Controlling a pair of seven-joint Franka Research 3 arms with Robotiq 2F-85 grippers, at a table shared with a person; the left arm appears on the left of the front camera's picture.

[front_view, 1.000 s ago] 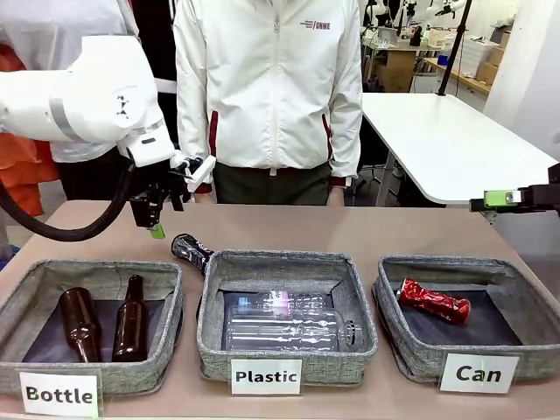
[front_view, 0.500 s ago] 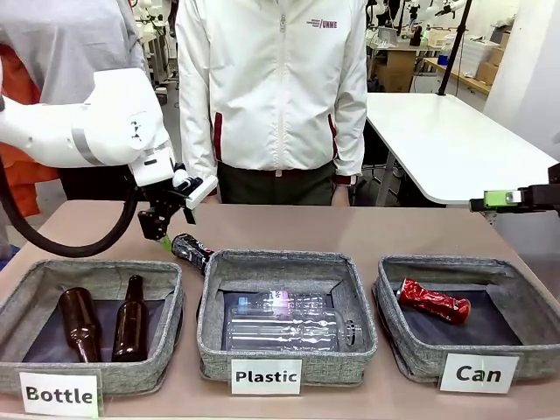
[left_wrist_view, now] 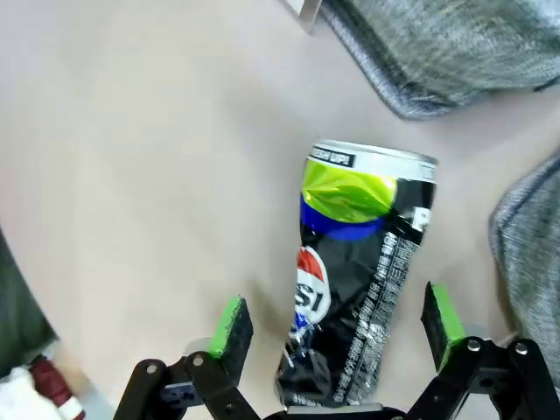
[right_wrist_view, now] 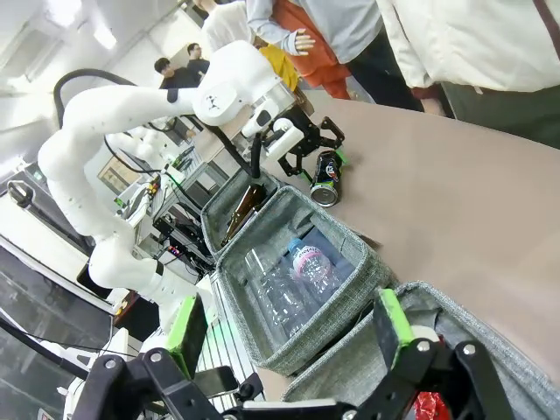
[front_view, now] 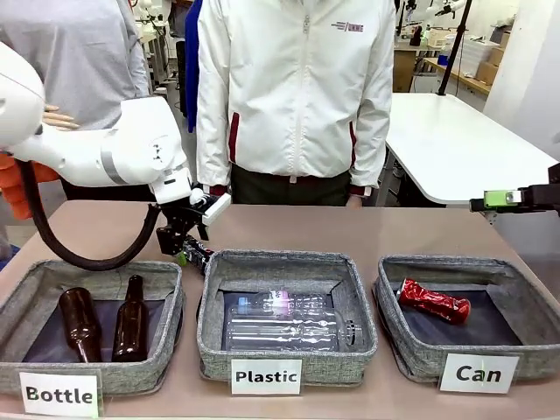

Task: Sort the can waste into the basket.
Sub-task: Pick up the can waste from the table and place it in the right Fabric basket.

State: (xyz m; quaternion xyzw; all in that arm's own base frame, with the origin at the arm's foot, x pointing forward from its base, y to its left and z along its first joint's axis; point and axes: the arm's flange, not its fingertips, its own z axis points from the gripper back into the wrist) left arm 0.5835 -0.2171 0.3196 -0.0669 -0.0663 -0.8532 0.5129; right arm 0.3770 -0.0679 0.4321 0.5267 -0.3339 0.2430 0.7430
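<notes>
Left arm: the left fingers (front_view: pixel 181 256) are down at the surface (front_view: pixel 350 229), just behind the gap between the "Bottle" basket (front_view: pixel 96 374) and the "Plastic" basket (front_view: pixel 262 262). In the left wrist view these fingers (left_wrist_view: pixel 232 325) stand wide, one green pad on each side of the black can (left_wrist_view: pixel 359 289), with a gap between each pad and the can. Nothing is held.

Black can: crushed, lying on its side on the bare surface, outside every basket, close to the far left corner of the "Plastic" basket (right_wrist_view: pixel 350 289). In the front view the can (front_view: pixel 198 254) is partly hidden by the fingers.

Red can (front_view: pixel 435 301): crushed, lying inside the "Can" basket (front_view: pixel 411 350), toward its far left side.

Right arm: the right fingers (front_view: pixel 501 199) are raised at the right edge, well apart from both cans. In the right wrist view they (right_wrist_view: pixel 391 328) stand wide and hold nothing.

Other contents: two brown bottles (front_view: pixel 131 319) lie in the "Bottle" basket; clear bottles (front_view: pixel 289 325) lie in the "Plastic" basket. A person in a white jacket (front_view: pixel 297 96) stands at the far side.
</notes>
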